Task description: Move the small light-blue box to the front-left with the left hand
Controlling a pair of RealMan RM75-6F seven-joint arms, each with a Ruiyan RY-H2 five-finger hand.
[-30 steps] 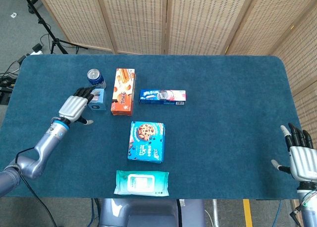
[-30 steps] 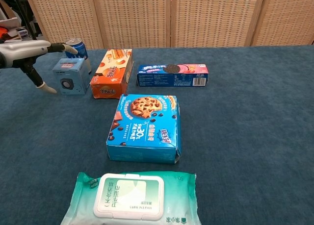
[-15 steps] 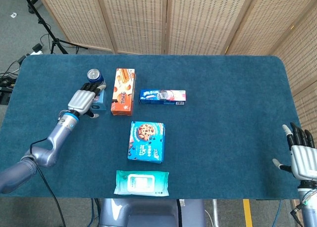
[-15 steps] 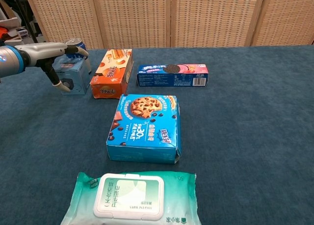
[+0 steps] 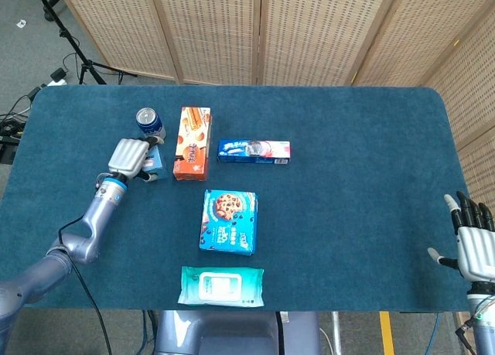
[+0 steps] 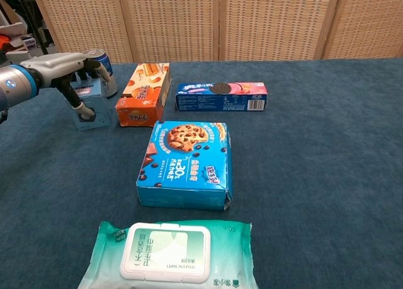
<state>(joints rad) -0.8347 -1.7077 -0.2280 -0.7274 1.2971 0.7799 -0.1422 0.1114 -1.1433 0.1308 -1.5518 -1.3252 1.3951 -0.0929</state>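
Observation:
The small light-blue box (image 5: 155, 164) (image 6: 101, 111) stands at the back left of the blue table (image 5: 348, 177), between a soda can and an orange biscuit box. My left hand (image 5: 128, 155) (image 6: 74, 68) lies over its top. The fingers (image 6: 108, 82) curl behind the box's back side and the thumb presses its front face, so the hand grips the box. Most of the box is hidden under the hand in the head view. My right hand (image 5: 473, 245) hovers at the table's front-right edge, fingers spread, holding nothing.
A blue soda can (image 5: 149, 121) (image 6: 97, 55) stands just behind the box. An orange biscuit box (image 5: 192, 142) (image 6: 143, 94) lies right beside it. An Oreo box (image 5: 254, 151), a cookie box (image 5: 229, 221) and a wipes pack (image 5: 221, 285) lie further right and forward.
My left hand has moved forward over the small light-blue box, and its fingers and thumb have closed around it. The right hand has barely moved.

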